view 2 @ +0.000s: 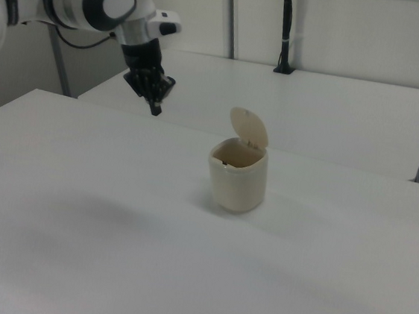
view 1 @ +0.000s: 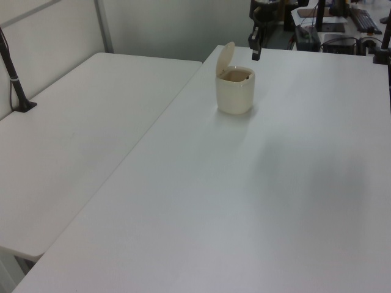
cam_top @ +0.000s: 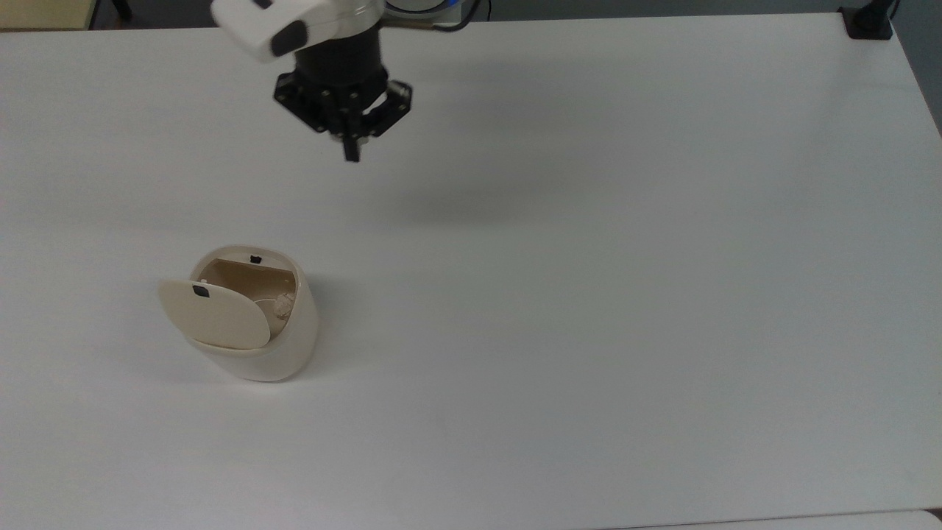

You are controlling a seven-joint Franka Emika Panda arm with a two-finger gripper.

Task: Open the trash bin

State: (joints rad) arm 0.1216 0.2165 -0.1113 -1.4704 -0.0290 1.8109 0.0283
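Gripper [cam_top: 352, 152] hangs above the white table [cam_top: 589, 294], its 2 fingers pressed together on nothing, well apart from the trash bin [cam_top: 254, 324]. That bin stands near the top view's left, its lid [cam_top: 212, 316] swung up, crumpled paper [cam_top: 282, 304] inside.

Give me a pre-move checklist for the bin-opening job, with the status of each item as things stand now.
1. Lid of the trash bin raised off the rim: ok, it stands up on its hinge.
2. Bin upright on the table: ok.
3. Gripper apart from the bin: ok, it hangs above bare table.
4. Gripper carrying nothing: ok, fingers shut and empty.
5. Latch undamaged: cannot tell.
6. Bin contents: something pale lies inside; what it is, cannot tell.
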